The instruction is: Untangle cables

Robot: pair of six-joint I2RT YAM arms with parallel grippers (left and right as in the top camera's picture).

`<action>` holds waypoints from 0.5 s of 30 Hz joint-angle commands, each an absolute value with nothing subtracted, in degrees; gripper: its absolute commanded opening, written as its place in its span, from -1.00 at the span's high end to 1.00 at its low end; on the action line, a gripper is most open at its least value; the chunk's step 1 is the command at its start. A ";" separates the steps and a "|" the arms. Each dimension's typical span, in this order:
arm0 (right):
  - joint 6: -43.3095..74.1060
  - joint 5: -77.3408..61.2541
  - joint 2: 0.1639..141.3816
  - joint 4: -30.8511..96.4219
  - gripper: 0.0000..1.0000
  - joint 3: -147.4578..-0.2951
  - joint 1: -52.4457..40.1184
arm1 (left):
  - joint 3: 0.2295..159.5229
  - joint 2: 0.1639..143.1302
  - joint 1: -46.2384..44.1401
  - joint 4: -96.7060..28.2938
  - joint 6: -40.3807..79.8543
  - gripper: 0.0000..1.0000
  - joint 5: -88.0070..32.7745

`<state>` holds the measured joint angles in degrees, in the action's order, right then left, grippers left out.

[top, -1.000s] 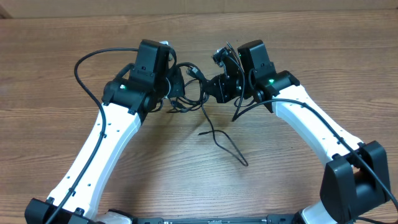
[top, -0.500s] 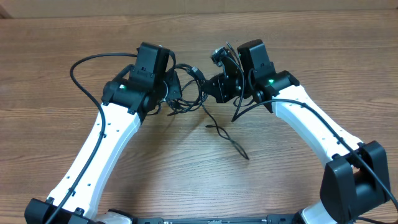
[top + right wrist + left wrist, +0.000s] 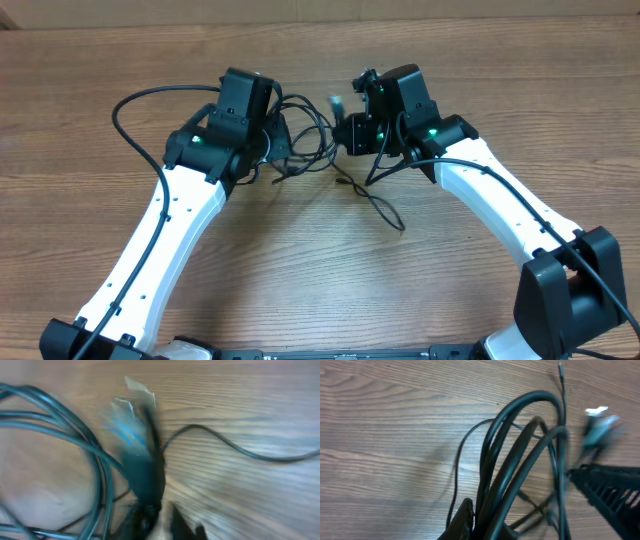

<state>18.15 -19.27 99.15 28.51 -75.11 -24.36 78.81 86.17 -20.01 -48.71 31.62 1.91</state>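
Left claw [image 3: 277,140] is clamped on the looped cables [image 3: 308,128] near the far edge of the table [image 3: 320,310]. Right claw [image 3: 348,132] sits just right of that bundle with a blurred plug [image 3: 137,455] at its tips, and I cannot tell whether its jaws grip it. One loose strand [image 3: 378,205] runs slantwise from the bundle toward the table's middle, nearer my right arm.
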 commanded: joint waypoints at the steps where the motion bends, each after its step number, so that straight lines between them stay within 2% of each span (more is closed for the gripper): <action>1: 20.43 -14.11 97.60 28.62 0.24 -76.62 -23.40 | 79.13 86.06 -19.05 -48.84 32.16 0.92 4.45; 4: 20.38 -14.11 97.60 29.30 -0.24 -76.62 -23.40 | 79.13 86.06 -19.05 -48.84 32.16 0.92 4.45; 5: 20.38 -14.11 97.60 29.56 -0.32 -76.62 -23.40 | 79.13 86.06 -19.05 -48.84 32.16 0.92 4.45; 11: 20.34 -14.11 97.60 30.57 -0.40 -76.62 -23.40 | 79.13 86.06 -19.05 -48.84 32.14 0.92 4.45; 15: 20.10 -14.15 97.60 30.81 -0.57 -76.62 -23.40 | 79.13 86.06 -19.05 -48.84 32.12 0.91 4.43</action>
